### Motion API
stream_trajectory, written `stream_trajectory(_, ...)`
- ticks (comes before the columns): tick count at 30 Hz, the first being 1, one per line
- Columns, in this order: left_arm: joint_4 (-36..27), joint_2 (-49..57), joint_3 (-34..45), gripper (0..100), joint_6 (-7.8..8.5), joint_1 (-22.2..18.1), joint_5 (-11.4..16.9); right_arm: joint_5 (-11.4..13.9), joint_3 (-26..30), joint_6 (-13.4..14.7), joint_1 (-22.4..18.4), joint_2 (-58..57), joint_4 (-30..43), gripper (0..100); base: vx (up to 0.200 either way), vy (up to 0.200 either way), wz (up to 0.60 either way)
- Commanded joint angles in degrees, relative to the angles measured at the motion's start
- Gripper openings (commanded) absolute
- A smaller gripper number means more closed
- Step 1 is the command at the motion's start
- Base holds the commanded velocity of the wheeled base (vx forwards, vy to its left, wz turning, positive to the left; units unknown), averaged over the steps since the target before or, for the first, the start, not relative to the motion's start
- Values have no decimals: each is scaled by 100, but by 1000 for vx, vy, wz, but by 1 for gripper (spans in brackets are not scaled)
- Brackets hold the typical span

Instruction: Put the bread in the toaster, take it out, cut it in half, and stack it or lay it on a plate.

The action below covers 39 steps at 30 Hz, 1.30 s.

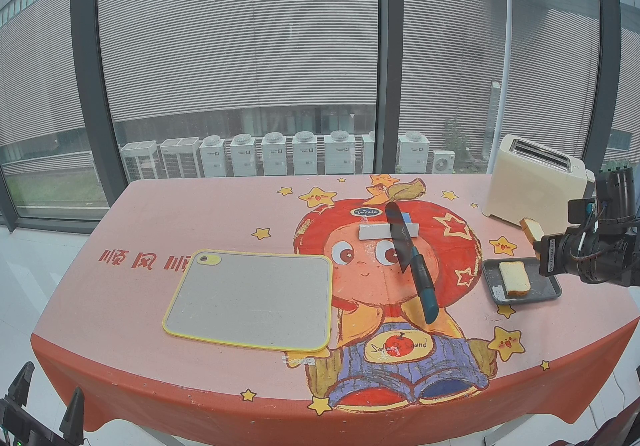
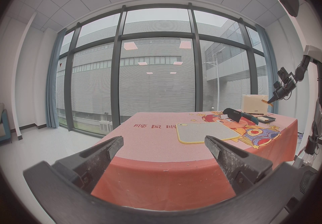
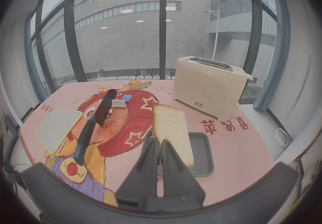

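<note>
The right hand [image 3: 160, 144] was clamped on the lower edge of a bread slice [image 3: 171, 127], holding it on edge over the tray [image 3: 204, 157], with the toaster [image 3: 209, 87] just beyond. Pinched so narrowly, the soft slice would likely sag, tear or snag on the slot rim. The left hand [image 2: 163, 142] hung open, short of the surface [image 2: 147, 134], which was covered by a pink cartoon-printed cloth and stood before tall dark-framed windows [image 1: 240, 34].

The toaster [image 3: 208, 89] looks like smooth, faintly glossy plastic. The bread [image 3: 171, 124] is porous; the tablecloth [image 1: 200, 214] is matt cloth.
</note>
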<state>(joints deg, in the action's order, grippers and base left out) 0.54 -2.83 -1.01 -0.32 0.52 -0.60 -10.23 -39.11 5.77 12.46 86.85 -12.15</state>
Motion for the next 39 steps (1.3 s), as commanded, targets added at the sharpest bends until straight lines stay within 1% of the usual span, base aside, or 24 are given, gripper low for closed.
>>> stream_trajectory(1, -1, -7, 101, 100, -3, 0, -2, -23, 44, -14, -59, 298, -68, 0, 0, 0, 0)
stream_trajectory(14, 8, -7, 101, 100, -3, 0, -2, -41, 0, 3, -68, 649, -85, 0, 0, 0, 0)
stream_trajectory(20, 8, -7, 101, 100, -3, 0, -2, -278, 0, 3, -59, 887, -85, 0, 0, 0, 0)
stream_trajectory(25, 8, -7, 101, 100, -3, 0, -2, -375, 0, 3, -51, 1054, -85, 0, 0, 0, 0)
stream_trajectory(39, 8, -7, 101, 100, -3, -8, -2, -383, -18, 21, -15, 1229, -85, 0, 0, 0, 0)
